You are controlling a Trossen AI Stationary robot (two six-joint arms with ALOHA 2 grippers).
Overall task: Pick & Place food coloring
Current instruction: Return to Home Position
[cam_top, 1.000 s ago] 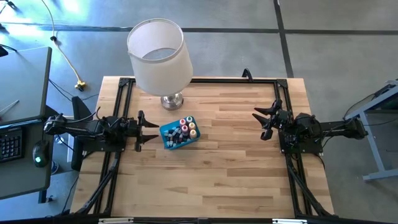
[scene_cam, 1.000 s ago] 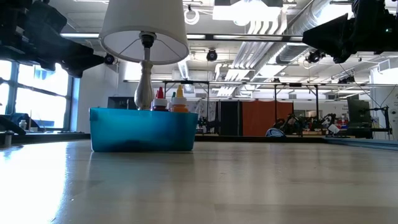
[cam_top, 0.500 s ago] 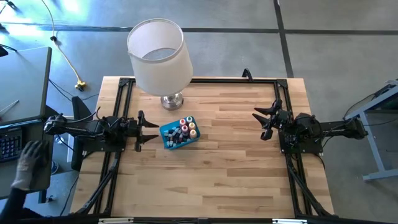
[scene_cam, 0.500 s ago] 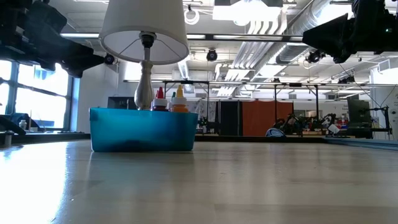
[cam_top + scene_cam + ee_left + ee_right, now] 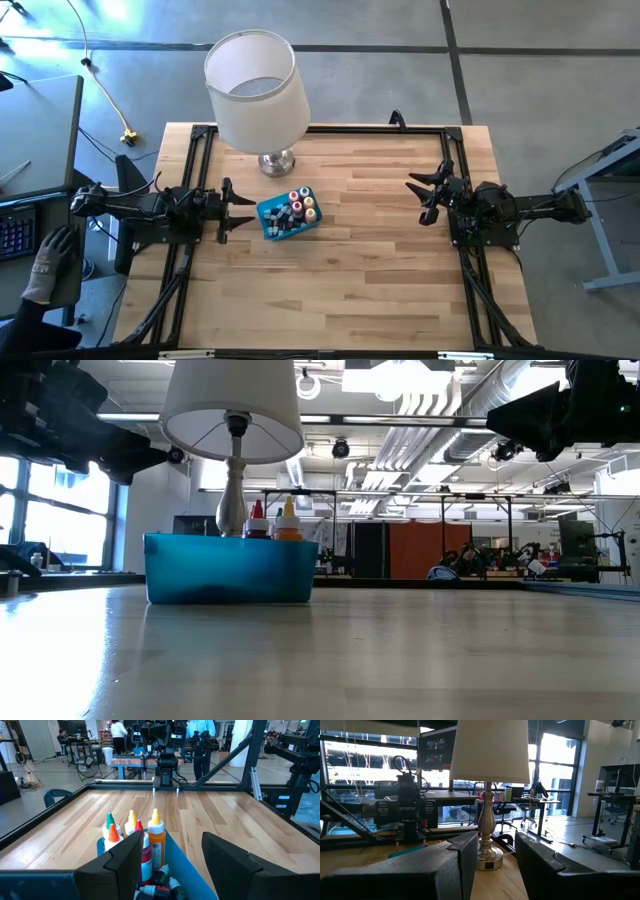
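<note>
The food coloring [image 5: 296, 207] is a cluster of small dropper bottles in a blue tray [image 5: 270, 224] left of the table's middle. In the left wrist view several bottles [image 5: 142, 837] stand upright with green, orange, yellow and red caps, and small dark ones lie on the tray floor. Two caps [image 5: 273, 518] rise above the tray wall [image 5: 230, 570] in the low view. My left gripper [image 5: 248, 210] hovers open, level, just left of the tray, above its near wall [image 5: 187, 870]. My right gripper [image 5: 418, 200] stands open at the table's right, far from the tray.
A lamp with a white shade [image 5: 255, 85] stands on its metal base [image 5: 277, 160] just beyond the tray. Black frame rails [image 5: 330, 129] run along the table's edges. Bare wood [image 5: 365, 230] lies between the tray and my right arm. A person's gloved hand [image 5: 48, 262] is at the desk on the left.
Both arms and the tray have kept still. A person's gloved hand has come into view at the desk left of the table.
</note>
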